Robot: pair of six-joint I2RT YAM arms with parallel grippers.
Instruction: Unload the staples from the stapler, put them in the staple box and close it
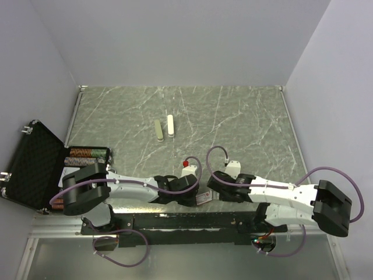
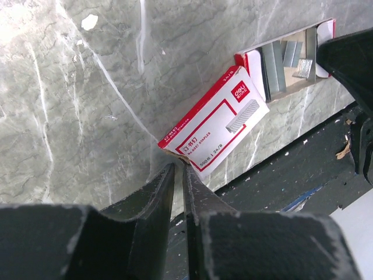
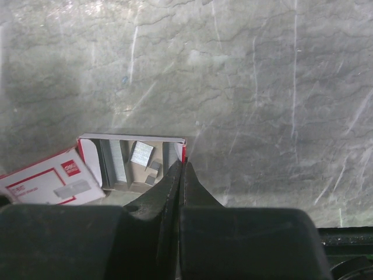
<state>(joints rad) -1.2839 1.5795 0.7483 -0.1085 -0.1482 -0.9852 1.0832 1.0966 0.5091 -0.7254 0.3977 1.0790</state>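
Staples (image 2: 271, 69): grey strips lying in the open tray (image 2: 252, 64) of the red-and-white box (image 2: 218, 125), at the near edge of the surface (image 2: 87, 116). You see the left gripper (image 2: 179, 167) jaws a slit apart at the box's corner; you cannot tell whether they pinch it. Right gripper (image 3: 182, 166) jaws together, tips against the tray's red end wall.

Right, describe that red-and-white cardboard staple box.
The red-and-white cardboard box lies on the grey marbled table at its front edge. Its printed sleeve lies askew at the end of an open tray holding grey staple strips. The left gripper reaches the sleeve's corner; the shut right gripper meets the tray's wall.
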